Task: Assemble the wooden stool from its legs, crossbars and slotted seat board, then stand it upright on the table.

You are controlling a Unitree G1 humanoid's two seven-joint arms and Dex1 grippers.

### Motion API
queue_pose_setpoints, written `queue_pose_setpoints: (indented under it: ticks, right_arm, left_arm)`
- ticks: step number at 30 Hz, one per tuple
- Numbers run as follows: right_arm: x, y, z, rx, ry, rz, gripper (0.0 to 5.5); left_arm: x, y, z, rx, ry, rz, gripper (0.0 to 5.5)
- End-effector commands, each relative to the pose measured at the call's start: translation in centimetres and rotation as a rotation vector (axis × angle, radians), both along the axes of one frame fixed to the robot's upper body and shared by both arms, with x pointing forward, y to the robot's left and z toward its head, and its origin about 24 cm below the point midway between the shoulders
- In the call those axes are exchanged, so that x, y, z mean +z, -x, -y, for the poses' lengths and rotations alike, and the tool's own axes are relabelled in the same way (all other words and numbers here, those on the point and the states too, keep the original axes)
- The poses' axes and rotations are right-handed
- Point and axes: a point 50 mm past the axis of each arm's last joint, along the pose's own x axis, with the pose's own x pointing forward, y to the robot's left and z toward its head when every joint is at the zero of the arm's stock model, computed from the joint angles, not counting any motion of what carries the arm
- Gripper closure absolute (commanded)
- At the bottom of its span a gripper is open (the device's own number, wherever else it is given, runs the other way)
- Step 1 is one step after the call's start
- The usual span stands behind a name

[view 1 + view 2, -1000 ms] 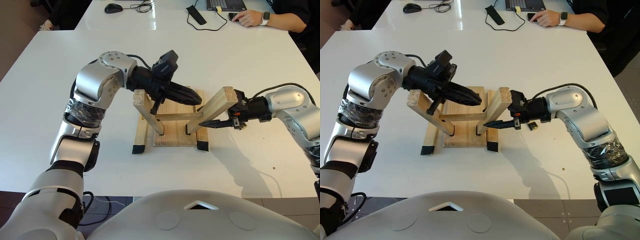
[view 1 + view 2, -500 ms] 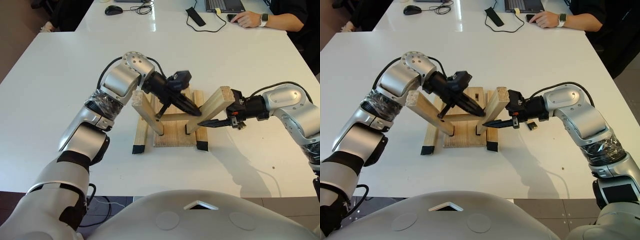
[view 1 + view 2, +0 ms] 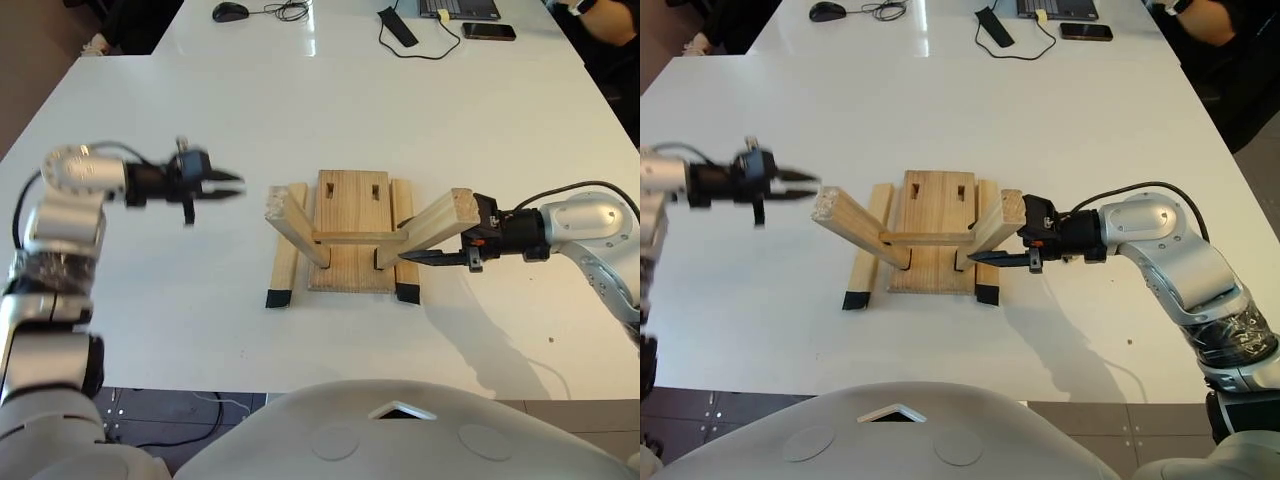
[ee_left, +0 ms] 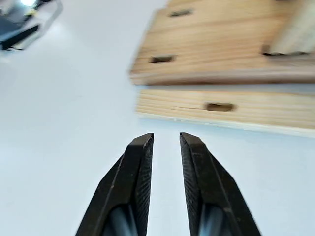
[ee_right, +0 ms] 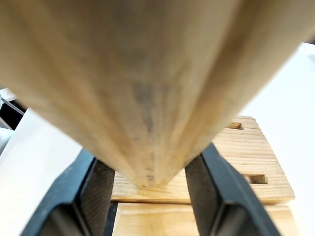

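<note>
Right gripper (image 3: 415, 257) is clamped across the right leg (image 3: 440, 217), well above where it meets the seat board (image 3: 350, 190). The wrist view shows a pad (image 5: 96, 191) on each flat face. Left gripper (image 3: 228, 187) is empty, fingers a narrow gap apart, over bare table (image 3: 200, 100) well left of the parts and pointing at them.

Handling (my read):
- Plain softwood: light, stiff, not fragile.
- Dry sawn faces should hold fine in ribbed pads.
- Joints look like loose peg-in-slot, so the frame can rock or pull apart if only one side is lifted.
- Best hold is across the flat faces at mid-leg, one gripper per leg, near the crossbar (image 3: 355, 237).

Layout, mid-table:
- The seat board lies flat, with two slots open at its far end.
- The left leg (image 3: 295, 222) and right leg lean outward in a V, tied by the crossbar, with their lower ends on the near half of the board.
- A left flat leg (image 3: 283, 270) and a right flat leg (image 3: 402, 200) lie along the board's sides, black caps at their near ends.
</note>
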Motion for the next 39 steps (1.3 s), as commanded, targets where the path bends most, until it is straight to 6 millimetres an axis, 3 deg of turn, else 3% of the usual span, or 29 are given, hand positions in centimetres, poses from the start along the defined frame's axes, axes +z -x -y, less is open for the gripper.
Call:
queue_pose_setpoints:
  ticks: [1,9,14,19,27,32,39]
  right_arm:
    - [-4.0,1.4,2.0,-0.062,0.184,-0.252,3.52]
    - [-6.8,0.5,2.5,-0.05,0.252,-0.375,3.52]
    - [-7.2,0.0,2.1,-0.043,0.243,-0.401,3.52]
    - [-6.7,0.0,1.6,-0.036,0.221,-0.378,3.52]
    - [-6.1,0.5,-0.4,0.058,0.217,-0.345,3.52]
    - [-7.0,0.6,-2.3,0.122,0.222,-0.357,3.52]
    - [-8.0,1.0,-2.6,0.109,0.212,-0.392,3.52]
  left_arm:
    - [1.0,2.3,3.0,-0.148,0.07,0.087,4.56]
    - [4.4,1.6,4.7,-0.167,0.167,0.14,4.56]
    - [5.8,2.2,5.8,-0.203,0.216,0.122,4.56]
    - [5.0,3.2,5.9,-0.257,0.155,0.09,4.56]
    - [5.4,3.6,9.6,-0.39,0.229,0.095,4.56]
    - [5.6,4.4,12.4,-0.506,0.275,0.083,4.56]
    - [6.2,4.8,13.9,-0.551,0.328,0.086,4.56]
